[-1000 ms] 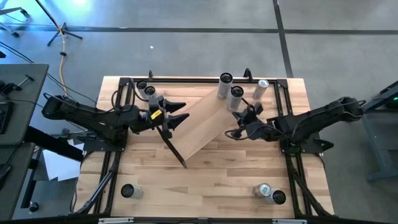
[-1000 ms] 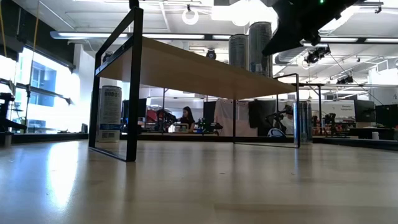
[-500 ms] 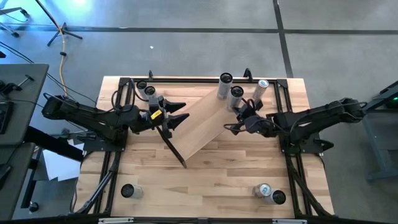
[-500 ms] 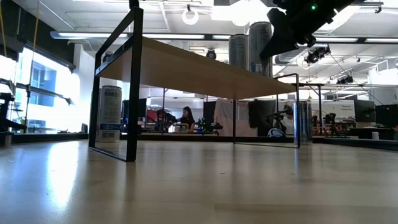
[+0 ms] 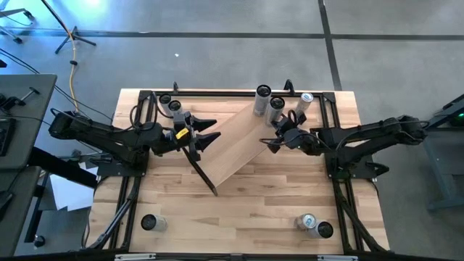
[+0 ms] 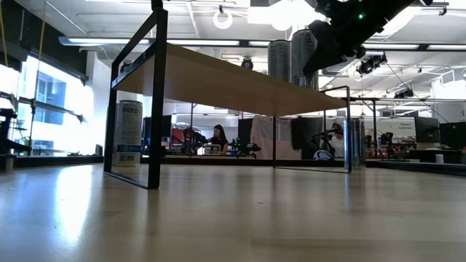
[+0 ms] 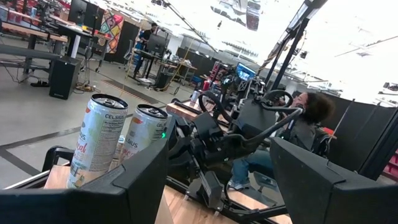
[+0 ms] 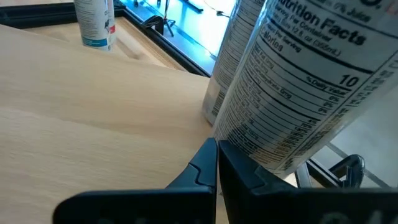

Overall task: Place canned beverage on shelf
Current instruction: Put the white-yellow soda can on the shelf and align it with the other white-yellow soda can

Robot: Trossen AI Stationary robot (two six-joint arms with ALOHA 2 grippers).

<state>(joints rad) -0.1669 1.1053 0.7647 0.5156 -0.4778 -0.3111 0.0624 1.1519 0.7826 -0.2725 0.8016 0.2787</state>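
The shelf (image 5: 235, 141), a pale board on black brackets, stands slantwise on the table. Two tall cans (image 5: 262, 98) (image 5: 276, 107) stand upright on its far right end; in the low view they are the cans (image 6: 278, 58) on the board. My right gripper (image 5: 267, 140) is shut and hovers low over the board, just on the near side of the nearer can (image 8: 280, 106). My left gripper (image 5: 209, 130) hangs open above the shelf's left end, with nothing between its fingers. My right gripper's shut fingertips (image 8: 214, 152) stand right beside the lower side wall of the nearer can (image 8: 249, 140), coming in slanting down from the table's right. Whether they touch the can, I cannot tell.
Two more cans (image 5: 170, 104) stand at the far left behind the shelf, and one (image 5: 304, 101) stands at the far right. Near the front edge are a can at the left (image 5: 148, 222) and two at the right (image 5: 316, 225). A black frame (image 5: 217, 93) rims the table.
My right gripper has moved toward the table's far edge, over the board and up to the two cans, staying shut. The nearer can on the board has shifted slightly toward the far edge; the other cans and the shelf stand as before.
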